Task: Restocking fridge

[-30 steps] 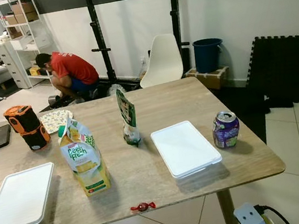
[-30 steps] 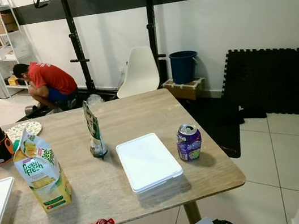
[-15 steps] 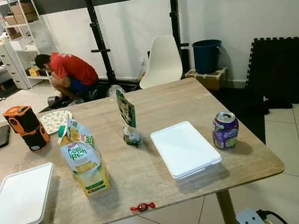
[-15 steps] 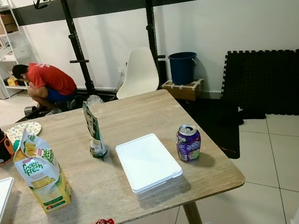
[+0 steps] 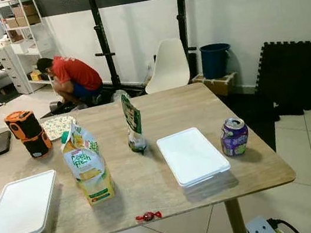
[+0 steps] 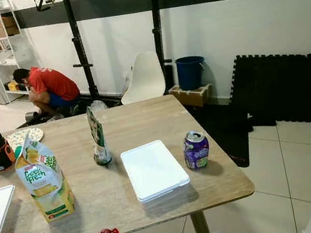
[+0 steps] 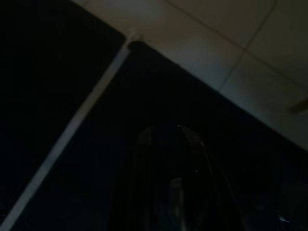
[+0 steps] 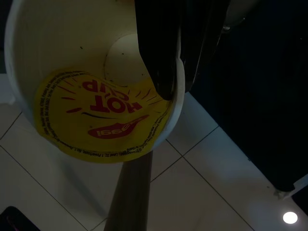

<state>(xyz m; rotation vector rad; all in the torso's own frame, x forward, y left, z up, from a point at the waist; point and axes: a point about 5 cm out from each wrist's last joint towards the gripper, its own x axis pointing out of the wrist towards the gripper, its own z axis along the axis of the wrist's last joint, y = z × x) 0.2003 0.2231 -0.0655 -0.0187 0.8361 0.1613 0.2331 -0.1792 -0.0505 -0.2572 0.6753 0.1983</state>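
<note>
My right end effector (image 8: pixel 168 72) is clamped on a white noodle cup (image 8: pixel 96 96), low beside me. Left end effector (image 7: pixel 168 159) hangs idle. On the table (image 5: pixel 160 107): juice carton (image 5: pixel 87 167), purple can (image 5: pixel 234 136), two lidded containers (image 5: pixel 192 155), none stowed yet.

wooden table (image 5: pixel 160 107), white containers (image 5: pixel 192 154), can (image 5: pixel 234 136)

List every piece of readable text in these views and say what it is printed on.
"Peel Fresh": on the yellow juice carton on the table.
"HOT CUP": in red on the yellow label of the white cup held by the right gripper.
Purple can: print too small to read.
Green snack bag: print too blurred to read.
</note>
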